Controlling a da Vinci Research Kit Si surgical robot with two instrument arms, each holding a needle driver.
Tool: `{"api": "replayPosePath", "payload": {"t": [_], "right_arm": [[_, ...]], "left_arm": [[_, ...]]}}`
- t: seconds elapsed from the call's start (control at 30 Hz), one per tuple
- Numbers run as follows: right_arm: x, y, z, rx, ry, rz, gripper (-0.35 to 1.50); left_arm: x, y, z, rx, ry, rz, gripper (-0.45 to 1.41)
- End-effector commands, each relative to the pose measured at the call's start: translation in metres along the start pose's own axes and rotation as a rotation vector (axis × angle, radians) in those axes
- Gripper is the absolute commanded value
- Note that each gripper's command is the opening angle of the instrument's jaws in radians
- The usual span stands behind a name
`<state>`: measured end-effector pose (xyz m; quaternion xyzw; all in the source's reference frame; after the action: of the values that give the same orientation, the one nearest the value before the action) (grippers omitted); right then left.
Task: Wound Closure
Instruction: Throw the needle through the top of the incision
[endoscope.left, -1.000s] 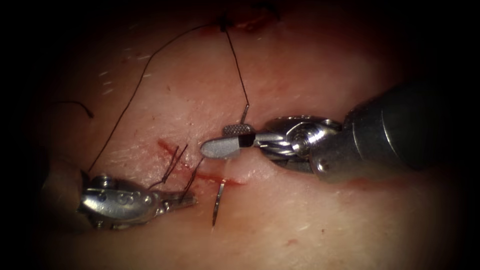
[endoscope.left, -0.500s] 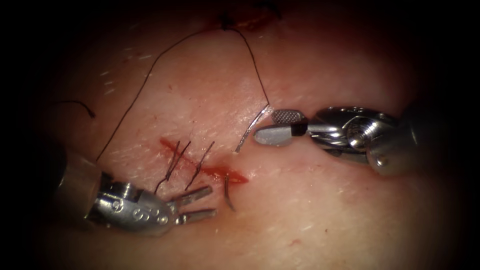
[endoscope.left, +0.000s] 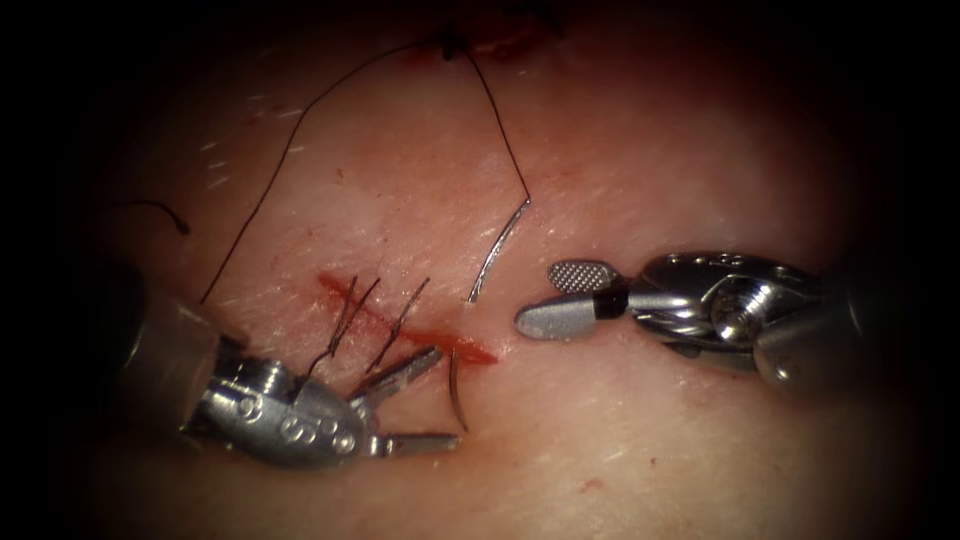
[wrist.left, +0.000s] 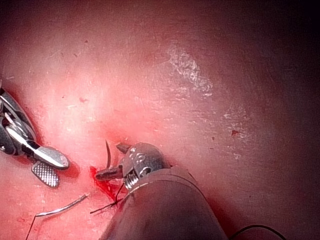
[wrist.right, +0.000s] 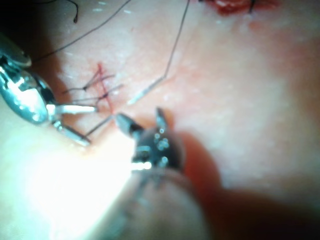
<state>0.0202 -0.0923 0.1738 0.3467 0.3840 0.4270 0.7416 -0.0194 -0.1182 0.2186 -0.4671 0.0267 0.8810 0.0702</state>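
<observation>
sitting mid-stitch in the tissue (endoscope.left: 620, 130), with the needle (endoscope.left: 497, 250) lodged through both lips of the cut (endoscope.left: 440, 345): swaged end standing free on the upper right side, tip (endoscope.left: 456, 390) poking out below the cut on the near side. no longer held by the right tool (endoscope.left: 565, 297), which has let go since a second ago and pulled back to the right, jaws apart and gripping nothing. left tool (endoscope.left: 420, 402) also spread wide, one jaw either side of the emerging tip, closed on nothing yet; a second ago those jaws were together, further left. thread (endoscope.left: 495, 110) running slack from the needle's tail up to a knot (endoscope.left: 447, 44) at a separate wound beyond this cut, then looping back down the left side toward the left shaft. two earlier stitches (endoscope.left: 365, 320) with short cut ends already crossing the left part of the cut, red fluid (endoscope.left: 470, 352) pooled at its right end. judging by this: bite placed, needle not drawn out, thread not pulled through, knot for this stitch undone, and the right end of the cut not closed
</observation>
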Motion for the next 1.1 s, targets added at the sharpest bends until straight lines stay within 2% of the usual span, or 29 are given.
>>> {"api": "replayPosePath", "payload": {"t": [0.03,0.4,0.67,0.7,0.73,0.8,0.97,1.1], "right_arm": [[-0.001,-0.0005,0.0011,0.001,0.001,0.001,1.31],[-0.001,-0.0004,0.0012,-0.002,0.007,0.0,1.31],[-0.001,-0.0003,0.0011,-0.007,0.011,0.0,1.31],[-0.001,-0.0003,0.0011,-0.007,0.011,0.0,1.31],[-0.001,-0.0003,0.0011,-0.009,0.012,0.0,1.31],[-0.001,-0.0002,0.0009,-0.013,0.016,0.0,1.31],[-0.0011,0.0003,0.0001,-0.019,0.021,-0.001,1.31],[-0.0011,0.0007,-0.0005,-0.028,0.028,-0.037,1.29]], "left_arm": [[0.0008,0.0018,0.0008,-0.004,0.001,0.005,0.74],[0.0007,0.0013,0.0027,-0.027,-0.013,0.048,0.67],[-0.0003,0.0,0.0029,-0.087,-0.049,0.093,0.49],[-0.0004,-0.0001,0.003,-0.093,-0.052,0.094,0.44],[-0.0005,-0.0002,0.003,-0.1,-0.054,0.096,0.2],[-0.0006,-0.0002,0.0027,-0.109,-0.05,0.131,-0.45],[0.0002,0.0011,0.0014,-0.086,-0.074,0.136,-0.45],[0.0015,0.0022,0.0001,-0.17,-0.002,0.041,-0.45]]}}
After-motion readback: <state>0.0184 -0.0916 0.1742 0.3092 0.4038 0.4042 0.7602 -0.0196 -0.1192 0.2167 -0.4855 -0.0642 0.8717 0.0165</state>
